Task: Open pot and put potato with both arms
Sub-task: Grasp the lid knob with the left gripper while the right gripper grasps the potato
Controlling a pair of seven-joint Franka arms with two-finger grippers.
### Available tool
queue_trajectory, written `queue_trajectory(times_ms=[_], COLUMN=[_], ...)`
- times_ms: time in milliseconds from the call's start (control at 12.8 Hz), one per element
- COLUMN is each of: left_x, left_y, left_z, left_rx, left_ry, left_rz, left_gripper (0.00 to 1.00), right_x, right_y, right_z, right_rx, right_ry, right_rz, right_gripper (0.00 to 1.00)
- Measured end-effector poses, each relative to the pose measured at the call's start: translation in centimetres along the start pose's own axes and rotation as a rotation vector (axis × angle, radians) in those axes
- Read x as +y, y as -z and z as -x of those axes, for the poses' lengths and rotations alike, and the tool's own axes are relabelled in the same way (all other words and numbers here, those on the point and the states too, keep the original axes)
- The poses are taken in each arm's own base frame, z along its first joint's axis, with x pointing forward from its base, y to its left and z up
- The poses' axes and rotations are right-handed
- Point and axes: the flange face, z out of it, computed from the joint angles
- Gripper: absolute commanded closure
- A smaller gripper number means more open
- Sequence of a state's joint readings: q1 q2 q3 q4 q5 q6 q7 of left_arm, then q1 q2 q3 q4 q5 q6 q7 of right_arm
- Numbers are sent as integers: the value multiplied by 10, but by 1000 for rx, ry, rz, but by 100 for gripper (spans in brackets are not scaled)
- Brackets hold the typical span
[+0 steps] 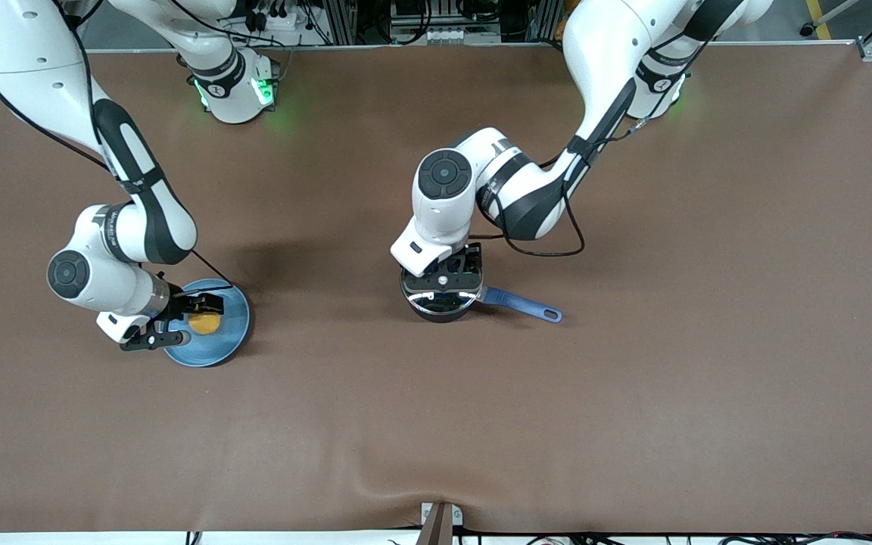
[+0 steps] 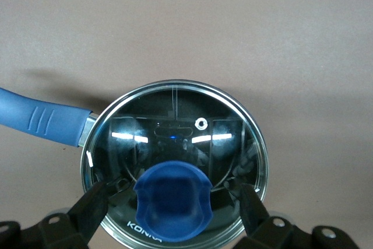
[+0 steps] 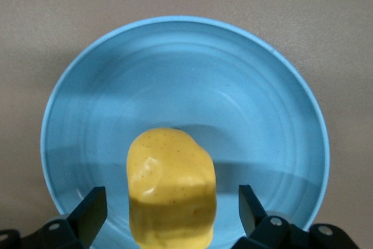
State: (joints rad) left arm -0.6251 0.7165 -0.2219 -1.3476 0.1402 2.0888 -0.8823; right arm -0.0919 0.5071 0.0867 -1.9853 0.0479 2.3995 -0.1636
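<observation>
The black pot (image 1: 440,303) with its long blue handle (image 1: 521,303) stands mid-table, closed by a glass lid (image 2: 175,167) with a blue knob (image 2: 173,199). My left gripper (image 1: 455,266) hangs right over the lid, open, a finger (image 2: 90,208) on each side of the knob with gaps to it. The yellow-orange potato (image 1: 205,323) lies on a light-blue plate (image 1: 228,342) toward the right arm's end. My right gripper (image 1: 186,322) is open around the potato (image 3: 172,188), its fingers (image 3: 90,211) apart from it.
The brown table mat (image 1: 633,393) stretches wide around pot and plate. A fold in the mat and a bracket (image 1: 440,521) sit at the table edge nearest the camera.
</observation>
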Motion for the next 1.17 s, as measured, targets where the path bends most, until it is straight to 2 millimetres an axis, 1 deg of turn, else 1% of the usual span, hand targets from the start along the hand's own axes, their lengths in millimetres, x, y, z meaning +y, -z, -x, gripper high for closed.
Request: queue_trajectory(times_ms=[156, 311, 389, 623, 701, 856, 934, 1012, 1090, 1168], left_x=[0, -1, -1, -2, -2, -3, -3, -4, -4, -4], left_y=[-4, -9, -11, -15, -15, -17, -19, -20, -21, -21], left_z=[0, -1, -1, -1, -1, 0, 0, 1, 1, 1], left_rx=[-2, -4, -7, -11, -11, -14, -16, -18, -19, -19], left_ry=[8, 14, 21, 30, 30, 31, 31, 36, 48, 59], left_rz=[0, -2, -4, -8, -8, -12, -14, -16, -18, -18], left_gripper=[0, 0, 0, 2, 2, 8, 13, 19, 35, 53], right_x=[0, 0, 0, 0, -1, -7, -13, -19, -27, -36], right_y=[-1, -2, -2, -1, 0, 6, 12, 18, 25, 32], right_z=[0, 0, 0, 0, -1, -7, -12, -17, -21, -26], right_rx=[-2, -3, -2, -1, 1, 20, 34, 48, 64, 79], right_ry=[-1, -1, -2, -2, -1, 9, 18, 28, 37, 38], right_rz=[-1, -2, -2, -3, -3, -5, -8, -11, -16, -21], right_gripper=[41, 65, 70, 77, 77, 77, 77, 77, 77, 77])
